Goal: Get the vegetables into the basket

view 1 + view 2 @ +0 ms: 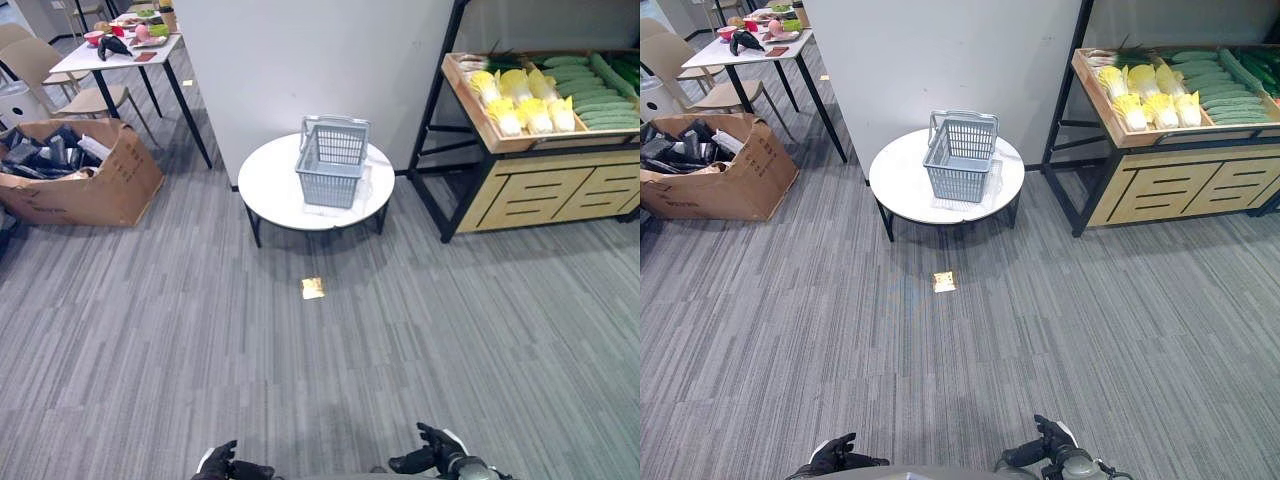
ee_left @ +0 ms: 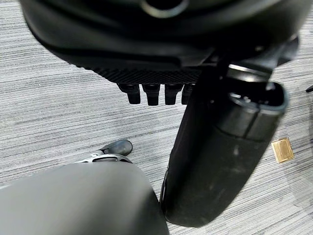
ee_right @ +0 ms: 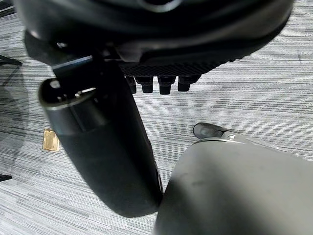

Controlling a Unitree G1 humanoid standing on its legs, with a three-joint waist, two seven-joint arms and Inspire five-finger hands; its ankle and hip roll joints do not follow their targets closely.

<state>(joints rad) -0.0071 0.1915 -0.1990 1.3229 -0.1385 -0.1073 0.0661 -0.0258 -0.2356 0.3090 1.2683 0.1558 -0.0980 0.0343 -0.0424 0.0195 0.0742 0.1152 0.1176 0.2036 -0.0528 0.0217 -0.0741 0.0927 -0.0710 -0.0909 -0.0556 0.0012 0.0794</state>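
The vegetables (image 1: 545,95) lie in a wooden crate (image 1: 470,105) on a shelf stand at the far right of the room: pale yellow cabbages toward the crate's left end, long green cucumbers (image 1: 600,100) stacked at its right end with their long axes running roughly across the crate. They sit ahead and to the right of the robot, so the right hand (image 1: 432,455) is the nearer one, though both hands are well apart from the crate with open carpet between. The grey basket (image 1: 332,160) stands upright on a round white table (image 1: 270,185) straight ahead, to the left of the crate, its handle raised. The right hand hangs low with its fingers loosely bent and holding nothing; the left hand (image 1: 228,465) does likewise, also empty. A small brass floor plate (image 1: 313,288) lies between robot and table. My judgement: a walk forward and rightward comes first.
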